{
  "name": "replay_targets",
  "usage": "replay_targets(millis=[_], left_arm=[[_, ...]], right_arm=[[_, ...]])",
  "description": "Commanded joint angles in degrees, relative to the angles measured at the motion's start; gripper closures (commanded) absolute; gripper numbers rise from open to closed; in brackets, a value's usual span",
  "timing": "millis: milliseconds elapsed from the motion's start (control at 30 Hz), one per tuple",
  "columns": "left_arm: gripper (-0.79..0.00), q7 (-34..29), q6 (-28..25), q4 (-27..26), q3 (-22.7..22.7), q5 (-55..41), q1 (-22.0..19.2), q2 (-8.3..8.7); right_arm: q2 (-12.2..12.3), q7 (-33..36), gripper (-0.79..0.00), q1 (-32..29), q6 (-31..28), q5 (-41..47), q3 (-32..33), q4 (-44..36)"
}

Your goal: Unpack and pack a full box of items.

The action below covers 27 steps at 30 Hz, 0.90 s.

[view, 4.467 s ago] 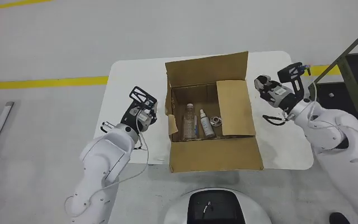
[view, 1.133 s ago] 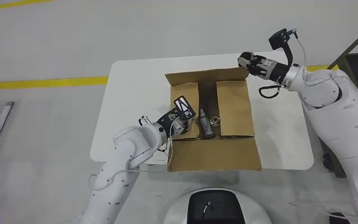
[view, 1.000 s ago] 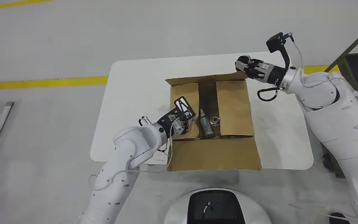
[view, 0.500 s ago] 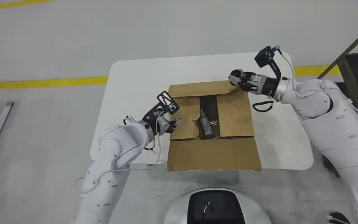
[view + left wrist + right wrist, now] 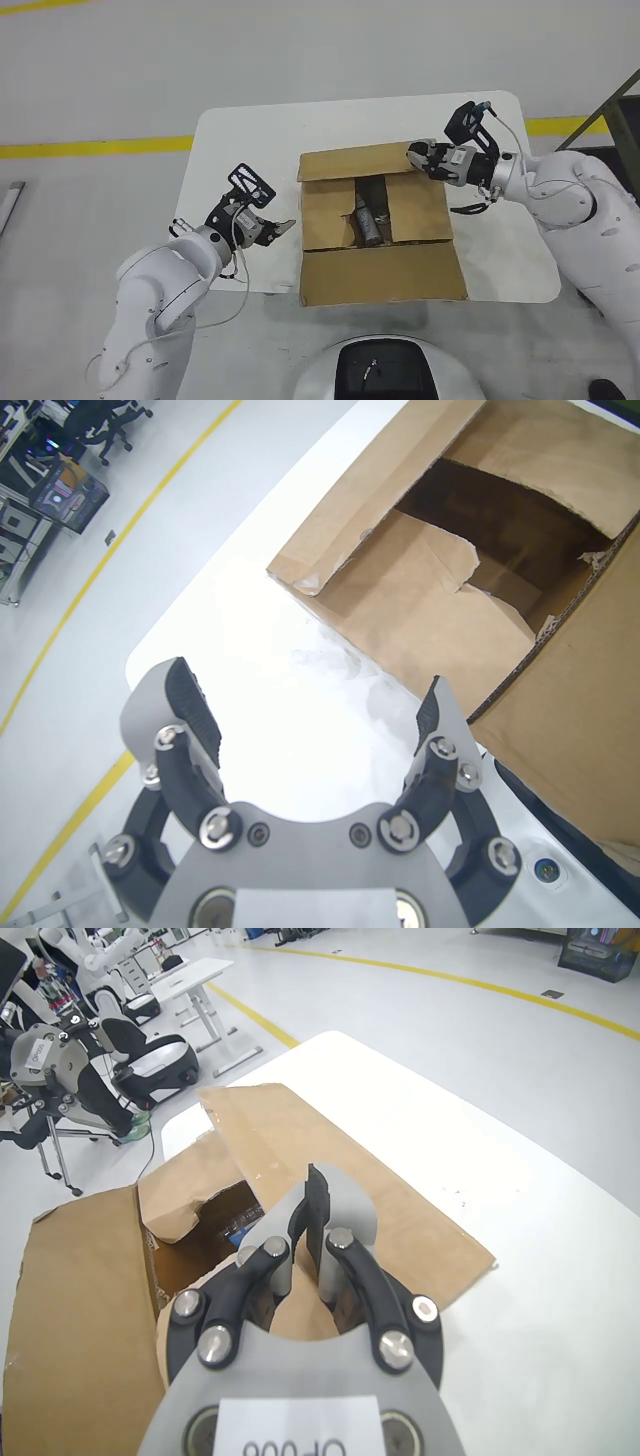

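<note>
Far flap [image 5: 355, 160] now folded down over the box [image 5: 380, 270], pressed from above by the closed right gripper [image 5: 415, 158]. Left gripper [image 5: 306, 695] drawn back, wide open and empty, above the worktop [image 5: 240, 150] beside the box. Bottle [image 5: 367, 222] visible inside; probably the closing stage of packing.

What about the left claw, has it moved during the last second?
Yes. The left gripper has pulled back off the box, leaving its left flap, and now hangs open over the table beside it.
</note>
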Motion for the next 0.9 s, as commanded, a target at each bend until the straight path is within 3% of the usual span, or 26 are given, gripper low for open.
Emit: replay_targets(millis=[0, 200, 533, 667, 700, 733, 767, 833, 867], left_arm=[[-0.785, 0.01, 0.01, 0.01, 0.02, 0.01, -0.01, -0.01], [-0.785, 0.01, 0.01, 0.01, 0.02, 0.01, -0.01, -0.01], [-0.785, 1.35, 0.47, 0.1, -0.02, 0.02, 0.86, 0.03], [-0.785, 2.8, -2.95, -0.72, -0.78, -0.49, 2.55, 0.46], [-0.736, 3.05, -4.08, -0.88, -1.1, -0.34, 3.05, 0.6], [-0.588, 3.3, -5.2, -1.12, -1.46, -0.1, 3.54, 0.76], [-0.317, 3.93, -6.16, -1.4, -1.92, 0.03, 4.06, 0.9], [0.0, 4.75, -7.93, -1.68, -2.99, 0.78, 5.4, 1.21], [0.0, 5.29, -9.26, -1.95, -3.49, 1.12, 6.18, 1.39]], right_arm=[[0.36, 1.75, 0.0, -1.12, 1.23, 1.26, 1.23, -1.6], [1.14, 6.12, 0.0, -4.41, 3.15, 3.31, 2.86, -4.22], [1.23, 5.53, 0.0, -6.05, 5.4, 0.98, 1.24, -4.95], [1.16, 5.37, 0.0, -5.84, 6.6, 1.64, 0.78, -4.95], [1.14, 5.32, 0.0, -5.75, 6.77, 1.69, 0.63, -5.02], [1.12, 5.22, 0.0, -5.71, 6.92, 1.9, 0.47, -5.11], [1.11, 5.21, 0.0, -5.67, 7.05, 1.93, 0.36, -5.18], [1.1, 5.08, 0.0, -5.64, 7.09, 2.19, 0.2, -5.2], [1.1, 5.05, 0.0, -5.65, 7.11, 2.36, 0.13, -5.08]])
